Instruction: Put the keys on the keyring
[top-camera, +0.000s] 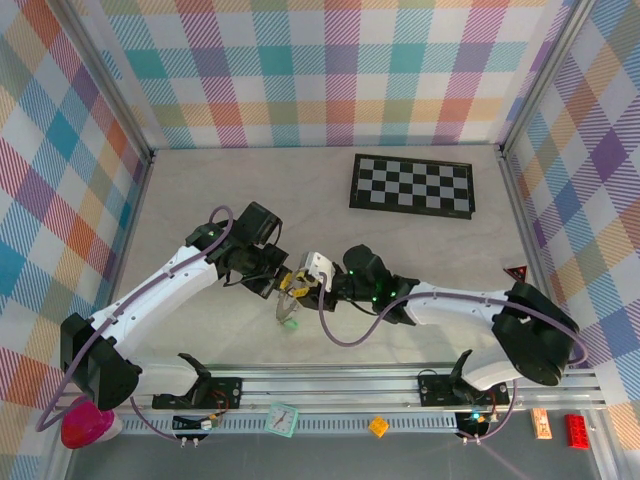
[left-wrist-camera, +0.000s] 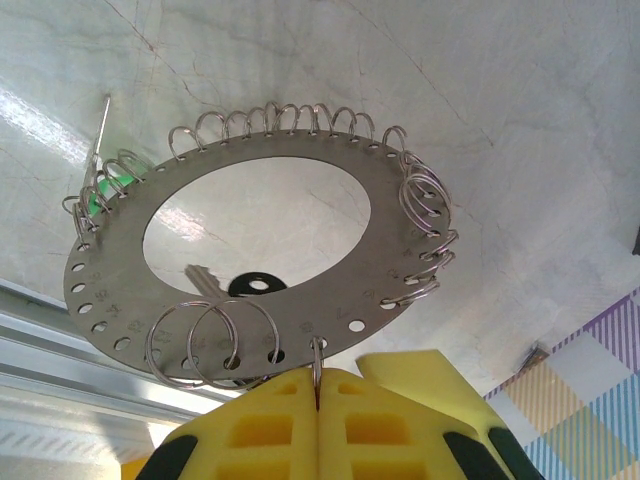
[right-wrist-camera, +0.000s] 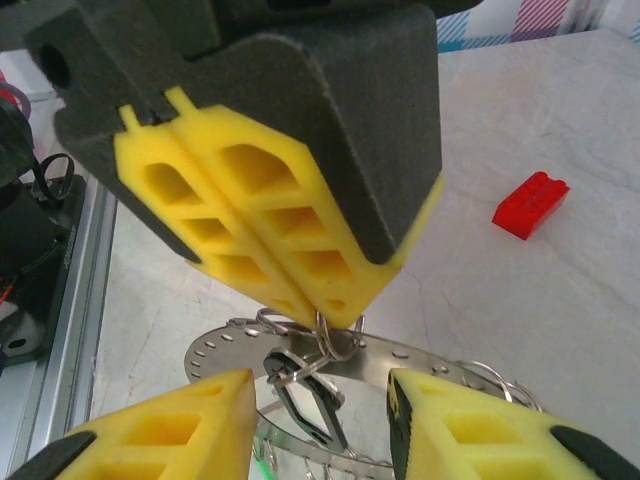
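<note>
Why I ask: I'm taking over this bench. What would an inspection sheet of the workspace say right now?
Surface: pale marbled table, nothing spilled.
Job's things: keyring held by its edge; green key among its rim loops; black key hanging beneath it.
Clutter: red block on the table; checkerboard at the far side.
Grippers: left gripper shut on a keyring loop; right gripper open, straddling the black key.
Cables: purple cables along both arms, no snag seen.
Surroundings: plaid walls.
</note>
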